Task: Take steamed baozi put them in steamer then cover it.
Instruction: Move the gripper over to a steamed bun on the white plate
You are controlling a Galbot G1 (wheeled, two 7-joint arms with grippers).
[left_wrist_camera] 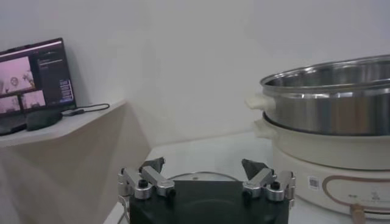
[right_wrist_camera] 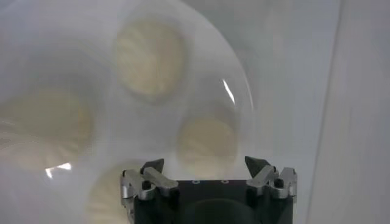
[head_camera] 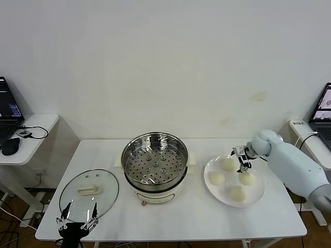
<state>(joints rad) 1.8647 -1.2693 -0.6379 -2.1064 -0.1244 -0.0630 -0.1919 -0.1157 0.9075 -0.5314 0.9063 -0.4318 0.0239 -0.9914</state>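
Note:
Four cream-white baozi lie on a white plate at the table's right. My right gripper is open and empty, low over the plate's far side between two buns. In the right wrist view its open gripper frames one baozi. The steel steamer stands uncovered at the table's middle, tray empty. The glass cover lies flat to its left. My left gripper is open and empty at the front left edge, just in front of the cover.
The left wrist view shows the steamer on its cream base and the cover's rim past the gripper. A side table with a laptop stands at left. Another laptop is at right.

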